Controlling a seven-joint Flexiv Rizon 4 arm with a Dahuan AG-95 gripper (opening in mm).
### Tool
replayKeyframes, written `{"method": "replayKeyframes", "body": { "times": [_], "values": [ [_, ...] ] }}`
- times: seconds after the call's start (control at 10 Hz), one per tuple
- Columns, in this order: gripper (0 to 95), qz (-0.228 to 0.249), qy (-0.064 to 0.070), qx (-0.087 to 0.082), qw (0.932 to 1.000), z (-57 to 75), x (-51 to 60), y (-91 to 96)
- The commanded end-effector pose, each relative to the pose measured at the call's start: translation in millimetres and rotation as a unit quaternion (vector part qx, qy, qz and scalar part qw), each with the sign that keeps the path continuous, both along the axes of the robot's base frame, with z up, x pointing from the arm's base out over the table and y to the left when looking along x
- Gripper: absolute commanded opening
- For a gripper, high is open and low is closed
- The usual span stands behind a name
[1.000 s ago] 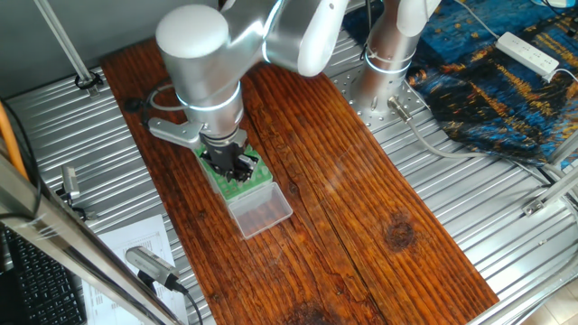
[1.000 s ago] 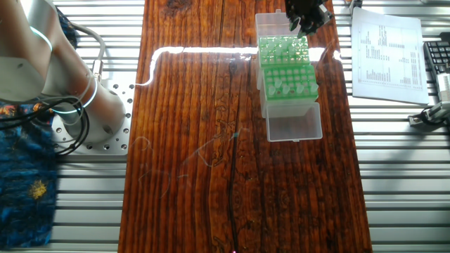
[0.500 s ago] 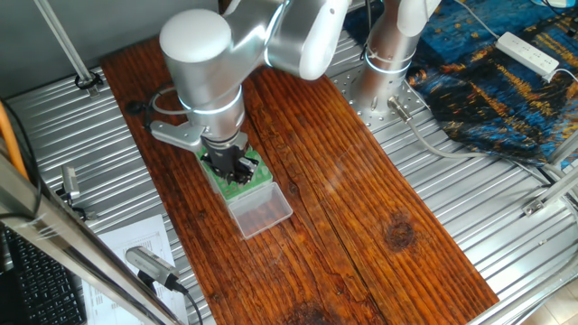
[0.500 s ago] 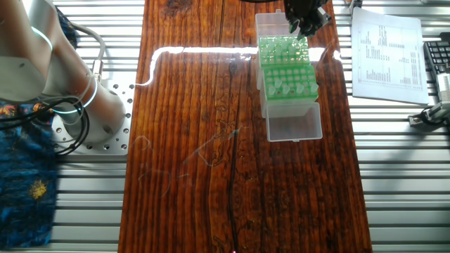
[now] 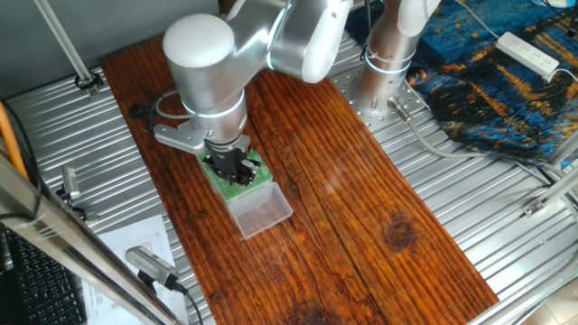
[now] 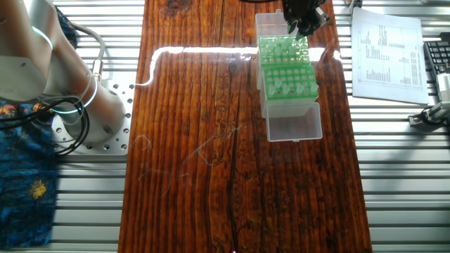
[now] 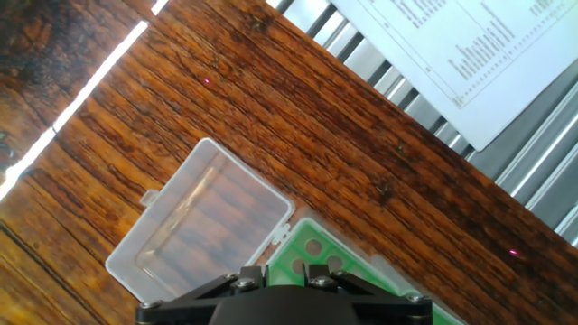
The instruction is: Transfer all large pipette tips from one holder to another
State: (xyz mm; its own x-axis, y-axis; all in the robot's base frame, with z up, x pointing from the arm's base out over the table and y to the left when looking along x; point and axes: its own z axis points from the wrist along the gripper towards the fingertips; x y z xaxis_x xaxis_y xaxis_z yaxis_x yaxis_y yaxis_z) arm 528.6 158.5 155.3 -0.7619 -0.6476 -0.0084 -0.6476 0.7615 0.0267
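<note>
You see the end effector (image 6: pixel 301 21) at the far end of the two green racks, above the rack (image 6: pixel 283 49) that stands nearer to it. This rack touches the second rack (image 6: pixel 290 83), and both sit in clear plastic boxes on the wooden surface (image 6: pixel 204 140). The pipette tips (image 6: pixel 278 86) are pale green cones standing in the holes, wide ends up. In the other fixed view a few of them show in the second rack, just beside the end effector's rack and apart from the fingers. Whether more tips stand in the nearer rack, you cannot tell; the glare there is too strong.

The first fixed view shows you the arm (image 5: pixel 217 81) from the opposite side. There the end effector (image 5: pixel 230 167) hangs low over the green rack (image 5: pixel 244 181), and the arm hides most of the racks. The open clear lid (image 5: pixel 260 209) lies flat next to them.

The hand view gives something the others do not: the black body of the end effector fills the bottom edge, below it a corner of a green rack (image 7: pixel 312 248) with round holes, and beside that an open clear lid (image 7: pixel 199 221). A printed paper sheet (image 7: pixel 470 45) lies on the metal bench beyond the wood.

In no view can you tell if the fingers are parted or closed, or if they hold a tip.
</note>
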Motion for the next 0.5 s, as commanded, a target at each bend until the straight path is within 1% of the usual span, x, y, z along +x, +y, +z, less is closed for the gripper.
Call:
{"method": "replayKeyframes", "body": {
  "times": [0.1, 0.5],
  "values": [
    [19.0, 0.0, 0.0, -0.001, 1.0, -1.1, -0.5, -0.6],
    [19.0, -0.002, -0.001, -0.002, 1.0, -3.4, -0.1, -1.0]
  ]
}}
